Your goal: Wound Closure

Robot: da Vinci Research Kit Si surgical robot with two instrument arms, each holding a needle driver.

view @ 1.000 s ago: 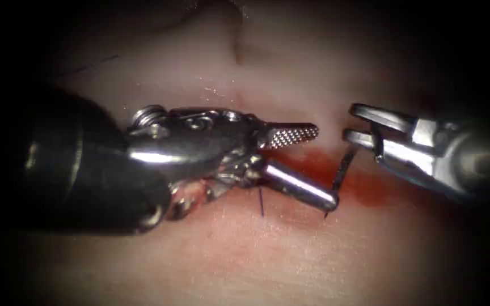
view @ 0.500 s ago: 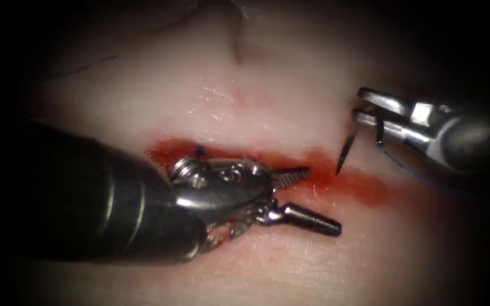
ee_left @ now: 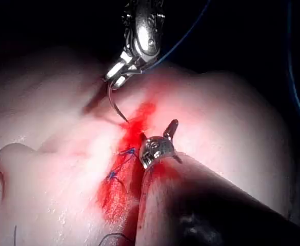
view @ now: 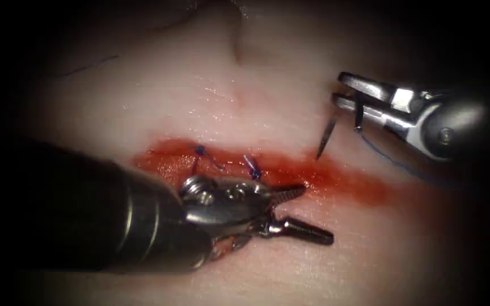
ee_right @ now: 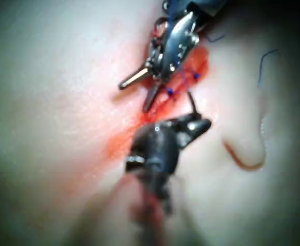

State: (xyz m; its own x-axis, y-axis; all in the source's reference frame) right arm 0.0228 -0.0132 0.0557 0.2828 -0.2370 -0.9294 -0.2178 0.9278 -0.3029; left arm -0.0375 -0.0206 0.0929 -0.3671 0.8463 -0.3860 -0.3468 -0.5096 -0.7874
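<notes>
Now, from the endoscope: the right tool (view: pixel 341 97) has lifted up and away over the last second, carrying the needle (view: pixel 325 137) clear of the tissue (view: pixel 211 73). Its jaws pinch the needle near the blunt end, tip hanging just above the cut (view: pixel 336 173). The left tool (view: pixel 307 211) has dropped low, jaws spread and holding nothing, uncovering two blue stitches (view: pixel 225 161) across the cut. So the needle looks free for another bite.

Left wrist view: the needle (ee_left: pixel 116 105) curves down from the right tool (ee_left: pixel 116 79), tip over the red fluid (ee_left: pixel 139 120); thread (ee_left: pixel 183 36) trails off.

Right wrist view: the right tool's own jaws are hard to read here; the left tool (ee_right: pixel 139 89) is splayed beside the stitches (ee_right: pixel 183 84).
</notes>
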